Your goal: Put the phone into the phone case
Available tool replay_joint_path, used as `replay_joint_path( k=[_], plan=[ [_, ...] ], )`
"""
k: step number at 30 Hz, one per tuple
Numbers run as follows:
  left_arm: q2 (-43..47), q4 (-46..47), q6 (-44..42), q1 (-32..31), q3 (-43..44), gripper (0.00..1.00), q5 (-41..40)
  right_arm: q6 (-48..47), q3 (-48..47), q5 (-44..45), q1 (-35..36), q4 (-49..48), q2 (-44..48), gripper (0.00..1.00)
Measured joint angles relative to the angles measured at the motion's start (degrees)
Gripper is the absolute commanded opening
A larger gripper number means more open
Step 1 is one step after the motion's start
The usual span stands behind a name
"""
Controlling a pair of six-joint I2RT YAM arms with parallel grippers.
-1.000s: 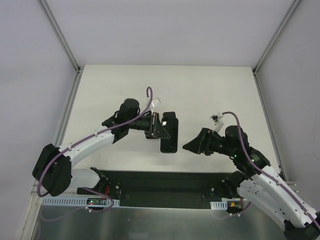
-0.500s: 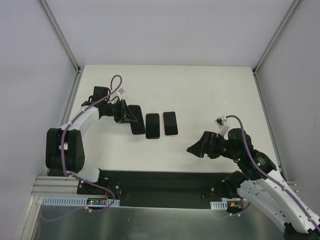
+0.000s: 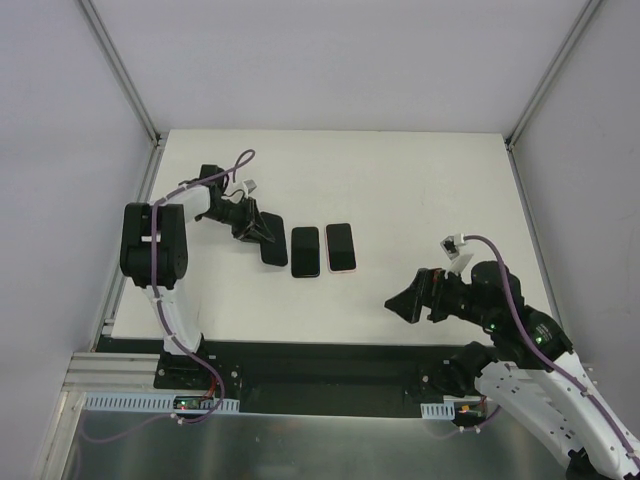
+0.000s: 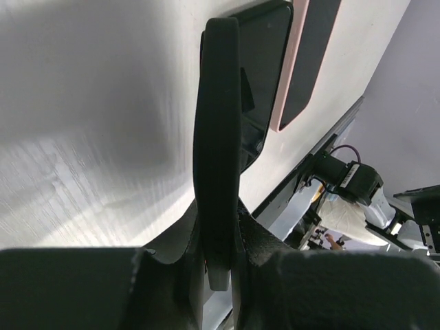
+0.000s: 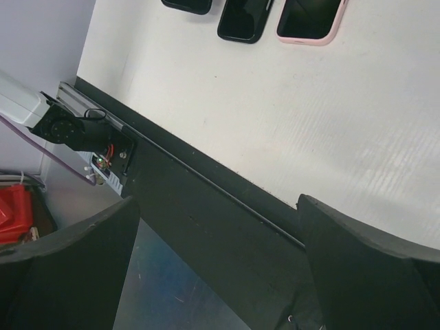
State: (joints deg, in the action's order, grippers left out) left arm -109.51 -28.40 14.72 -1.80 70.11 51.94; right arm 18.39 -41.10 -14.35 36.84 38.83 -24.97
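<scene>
A thin black slab [image 3: 274, 252] is clamped edge-on between the nearly closed fingers of the left gripper [image 3: 260, 234], over the left half of the desk [image 3: 400, 190], not far from its left edge. Whether it is the phone or the case cannot be told. Just beside it, what appears to be a black phone [image 3: 305, 251] and a pink case [image 3: 341, 247] with a dark face inside are laid flat near the desk's middle. The right gripper [image 3: 398, 300] is spread wide and empty near the right front corner. The slab is judged light, glossy and slippery, with a fragile face, and is best pinched across its long edges at mid-length.
</scene>
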Motion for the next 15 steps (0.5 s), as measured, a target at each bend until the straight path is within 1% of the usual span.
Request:
replay_joint_path(
  k=[3, 4, 6, 8, 10, 11, 15],
  plan=[
    [-3.4, -2.3, -1.4, 0.0, 3.0, 0.17, -0.3, -0.8, 0.0, 0.2, 0.0, 0.9, 0.0, 1.0],
    [-4.6, -3.3, -2.1, 0.0, 4.1, 0.28, -0.6, -1.0, 0.0, 0.2, 0.0, 1.1, 0.0, 1.0],
    [-6.7, -5.2, -3.2, 0.0, 6.1, 0.36, -1.7, -1.4, 0.0, 0.4, 0.0, 1.6, -0.1, 1.0],
    [-7.6, -6.8, -4.2, 0.0, 7.3, 0.41, -3.5, -1.6, -0.1, 0.5, 0.0, 2.0, -0.3, 0.99],
    [-7.7, -8.3, -4.8, 0.0, 8.0, 0.43, -5.2, -1.9, -0.4, 0.5, 0.0, 2.5, -0.5, 1.0],
    [-7.7, -9.0, -5.1, 0.0, 8.3, 0.46, -5.9, -2.0, -0.6, 0.5, 0.0, 2.7, -0.5, 0.97],
    [-7.7, -10.7, -5.9, 0.0, 10.1, 0.51, -8.5, -2.3, -1.8, 1.0, 0.0, 3.4, -0.6, 0.97]
  ],
)
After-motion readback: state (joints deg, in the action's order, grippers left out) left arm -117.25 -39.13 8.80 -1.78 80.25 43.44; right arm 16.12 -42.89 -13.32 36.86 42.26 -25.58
